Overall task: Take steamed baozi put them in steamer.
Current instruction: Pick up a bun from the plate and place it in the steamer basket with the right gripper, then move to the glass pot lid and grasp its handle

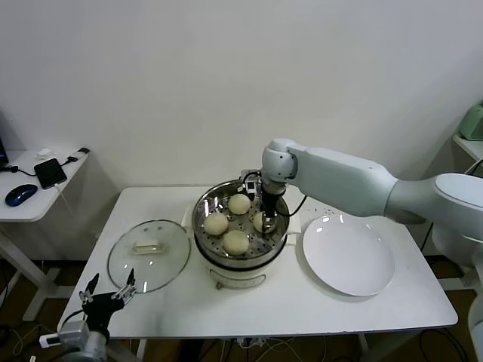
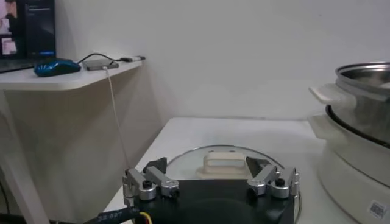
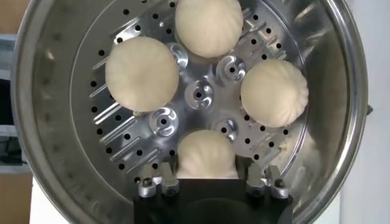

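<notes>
My right pincer (image 1: 269, 219) reaches down inside the steamer (image 1: 207, 207), at its side nearest the plate, and its fingers (image 3: 150, 185) stand apart on either flank of one baozi (image 3: 206, 153); from my wrist I see them beside the bun rather than pressing it, so I hold nothing firmly that I can tell. That bun sits on the perforated tray (image 3: 199, 94), and three more baozi lie around the tray's middle with it: one (image 3: 142, 74) well to one side, one (image 3: 209, 25) across from my pincer, one (image 3: 272, 92) on the other side. All four are inside the steel pot, none touching another. The steamer stands on the white worktop (image 1: 158, 302) on its cream base. Just beside it, on my right, lies the flat white plate (image 1: 348, 255). On my left the glass lid (image 1: 149, 255) rests flat on the worktop, and my left pincer (image 1: 110, 295) waits near the worktop's front edge, fingers (image 2: 149, 184) spread wide, gripping nothing.
</notes>
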Controlling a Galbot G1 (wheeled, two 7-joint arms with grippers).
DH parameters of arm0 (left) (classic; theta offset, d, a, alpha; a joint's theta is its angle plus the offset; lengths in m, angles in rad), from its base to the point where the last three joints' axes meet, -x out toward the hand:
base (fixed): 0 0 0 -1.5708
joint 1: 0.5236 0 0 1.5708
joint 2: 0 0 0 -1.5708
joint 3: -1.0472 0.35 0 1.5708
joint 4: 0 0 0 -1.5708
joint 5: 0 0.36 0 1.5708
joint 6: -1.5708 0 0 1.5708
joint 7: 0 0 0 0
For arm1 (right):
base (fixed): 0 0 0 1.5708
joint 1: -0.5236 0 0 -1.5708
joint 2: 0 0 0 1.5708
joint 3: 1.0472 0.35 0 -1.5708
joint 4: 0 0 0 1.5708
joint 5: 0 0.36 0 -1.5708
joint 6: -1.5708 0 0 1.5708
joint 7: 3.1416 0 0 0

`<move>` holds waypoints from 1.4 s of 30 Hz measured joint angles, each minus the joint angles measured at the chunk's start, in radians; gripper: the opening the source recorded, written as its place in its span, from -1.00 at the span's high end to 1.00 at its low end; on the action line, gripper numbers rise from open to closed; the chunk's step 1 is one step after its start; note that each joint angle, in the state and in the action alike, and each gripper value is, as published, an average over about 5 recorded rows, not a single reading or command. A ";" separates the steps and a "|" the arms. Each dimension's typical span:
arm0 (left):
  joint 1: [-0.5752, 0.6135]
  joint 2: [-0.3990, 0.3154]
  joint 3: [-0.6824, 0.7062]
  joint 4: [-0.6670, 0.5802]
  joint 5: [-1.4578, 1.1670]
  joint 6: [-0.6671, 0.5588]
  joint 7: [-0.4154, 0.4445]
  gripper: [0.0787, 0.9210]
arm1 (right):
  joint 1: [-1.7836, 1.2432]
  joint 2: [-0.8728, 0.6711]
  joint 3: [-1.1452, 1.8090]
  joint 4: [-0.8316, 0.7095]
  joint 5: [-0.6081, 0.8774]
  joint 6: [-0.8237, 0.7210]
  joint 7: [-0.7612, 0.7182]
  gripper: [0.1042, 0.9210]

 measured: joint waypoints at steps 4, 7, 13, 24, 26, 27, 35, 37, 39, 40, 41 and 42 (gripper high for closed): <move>0.001 0.000 -0.002 -0.006 0.000 0.002 0.000 -0.77 | 0.002 -0.017 0.033 0.014 -0.003 -0.003 0.001 -0.73; 0.004 0.000 -0.004 -0.013 -0.003 0.001 0.000 -0.77 | 0.001 -0.038 0.072 0.028 -0.006 -0.003 0.001 -0.76; 0.008 0.000 -0.007 -0.027 -0.023 -0.010 -0.004 -0.77 | -0.046 -0.101 0.236 0.062 0.006 0.030 0.035 -0.76; -0.022 0.000 0.026 -0.030 -0.056 -0.075 -0.005 -0.77 | -0.393 -0.176 0.787 0.161 0.092 0.252 0.310 -0.76; -0.034 0.000 0.030 -0.025 -0.053 -0.085 -0.005 -0.77 | -0.487 -0.176 0.898 0.187 0.106 0.308 0.375 -0.76; -0.041 0.000 0.031 -0.021 -0.050 -0.089 -0.005 -0.77 | -0.535 -0.175 0.950 0.199 0.112 0.335 0.407 -0.76; -0.110 0.000 0.031 0.035 0.032 -0.134 0.004 -0.77 | -0.921 -0.121 1.329 0.302 0.169 0.539 0.642 -0.76; -0.125 0.000 0.030 0.054 0.070 -0.149 0.007 -0.77 | -1.014 -0.099 1.401 0.329 0.184 0.577 0.687 -0.76; -0.135 0.000 0.028 0.074 0.114 -0.166 0.006 -0.77 | -1.106 -0.076 1.464 0.354 0.199 0.613 0.727 -0.76; -0.140 0.000 0.027 0.085 0.142 -0.176 0.003 -0.77 | -1.149 -0.067 1.490 0.365 0.207 0.629 0.745 -0.76; -0.145 0.000 0.027 0.095 0.174 -0.187 -0.001 -0.77 | -1.191 -0.058 1.514 0.374 0.215 0.646 0.761 -0.76; -0.150 0.000 0.026 0.106 0.210 -0.198 -0.006 -0.77 | -1.232 -0.050 1.536 0.382 0.223 0.662 0.776 -0.76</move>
